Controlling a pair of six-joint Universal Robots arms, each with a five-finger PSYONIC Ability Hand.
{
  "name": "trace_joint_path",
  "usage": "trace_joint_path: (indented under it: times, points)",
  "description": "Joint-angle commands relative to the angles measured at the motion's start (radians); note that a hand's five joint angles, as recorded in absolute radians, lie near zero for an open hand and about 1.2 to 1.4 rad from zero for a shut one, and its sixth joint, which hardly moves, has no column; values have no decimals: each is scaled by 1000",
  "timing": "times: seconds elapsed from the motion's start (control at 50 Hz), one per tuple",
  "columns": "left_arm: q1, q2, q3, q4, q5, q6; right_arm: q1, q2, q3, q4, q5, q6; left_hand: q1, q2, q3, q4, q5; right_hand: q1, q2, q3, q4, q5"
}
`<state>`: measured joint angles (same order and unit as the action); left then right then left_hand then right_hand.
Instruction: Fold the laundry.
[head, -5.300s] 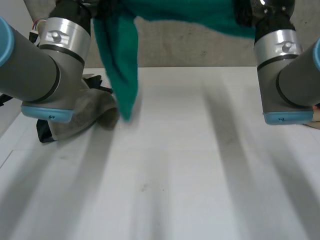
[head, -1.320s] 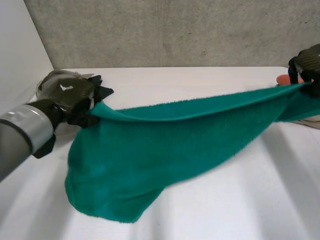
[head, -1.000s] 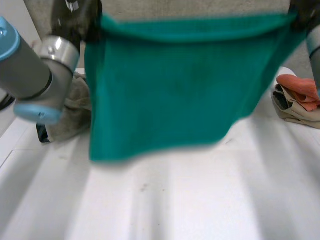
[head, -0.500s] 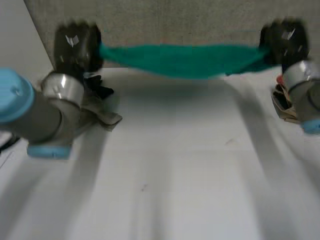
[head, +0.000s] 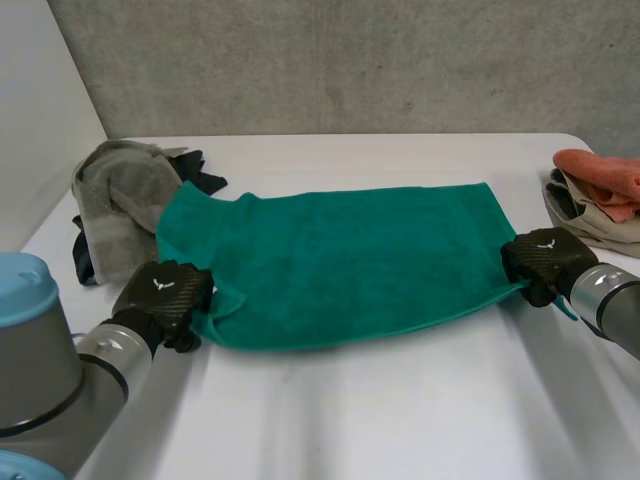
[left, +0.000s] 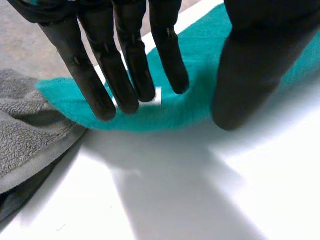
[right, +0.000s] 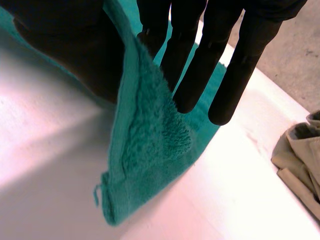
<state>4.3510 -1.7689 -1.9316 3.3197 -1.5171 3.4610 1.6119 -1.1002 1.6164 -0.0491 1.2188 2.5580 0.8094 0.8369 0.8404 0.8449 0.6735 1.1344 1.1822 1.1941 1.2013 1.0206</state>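
Though flat, towel (head: 340, 260) in right hand (right: 190, 60).

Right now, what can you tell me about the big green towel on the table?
The green towel looks like fluffy terry cloth, teal all over. It is spread nearly flat on the white table, with a few small wrinkles. Its far left corner reaches the grey towel. The left hand has straight fingers over the near left corner, which is a bit bunched. The right hand pinches the near right corner and holds it slightly raised.
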Motion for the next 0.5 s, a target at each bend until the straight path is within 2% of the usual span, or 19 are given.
trace_joint_path:
  times: [0.02, 0.12, 0.26, 0.4, 0.5]
  points:
    - [36, 66, 43, -78, 95, 107, 11, -27, 51, -75, -19, 21, -308, -335, -339, -343, -347, 262, 214, 202, 195, 201]
    - [85, 66, 120, -91, 176, 168, 23, -26, 72, -112, -13, 18, -332, -359, -363, -367, -370, 262, 214, 202, 195, 201]
    - [99, -15, 218, -152, 242, 219, 26, -24, 82, -115, -12, 16, -276, -303, -307, -311, -315, 262, 214, 202, 195, 201]
    - [64, -174, 319, -190, 304, 314, 26, -14, 86, -118, -12, 8, -173, -201, -204, -209, -212, 262, 214, 202, 195, 201]
    - [33, -296, 417, -207, 295, 392, 25, -3, 88, -113, -12, -4, -123, -151, -154, -159, -162, 262, 214, 202, 195, 201]
